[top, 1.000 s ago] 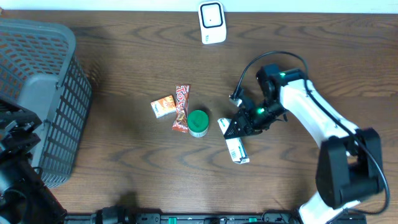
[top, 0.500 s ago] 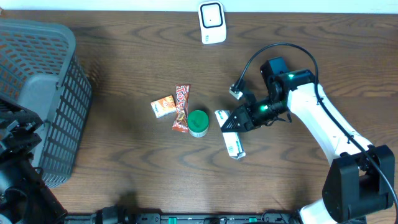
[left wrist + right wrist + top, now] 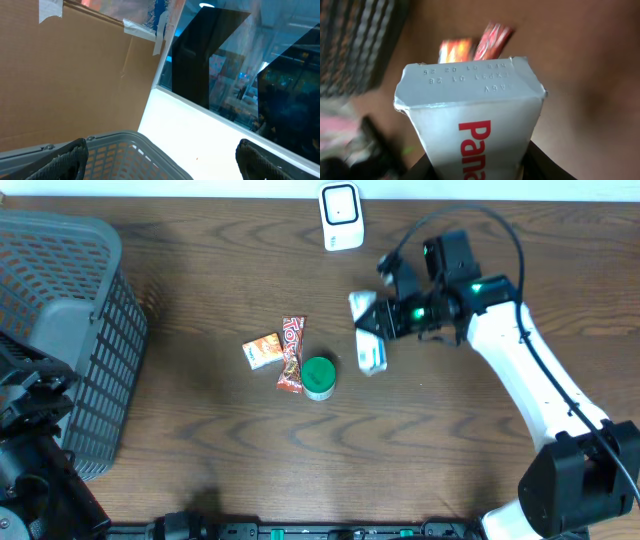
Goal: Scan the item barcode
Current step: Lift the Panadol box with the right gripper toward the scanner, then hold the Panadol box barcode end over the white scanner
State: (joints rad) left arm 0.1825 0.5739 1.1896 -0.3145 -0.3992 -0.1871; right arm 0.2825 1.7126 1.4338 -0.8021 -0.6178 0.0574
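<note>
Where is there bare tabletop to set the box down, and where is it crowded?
Free: between the basket and the orange packet; the near strip below the green tub; left of the scanner. Crowded: the centre, where packet, candy bar and tub cluster beside the white box in the right gripper.

White right arm (image 3: 525, 370), black pincer (image 3: 375, 322)

Dark wooden table (image 3: 200, 470); taped cardboard (image 3: 65, 75) beside a dark window (image 3: 215, 65).
</note>
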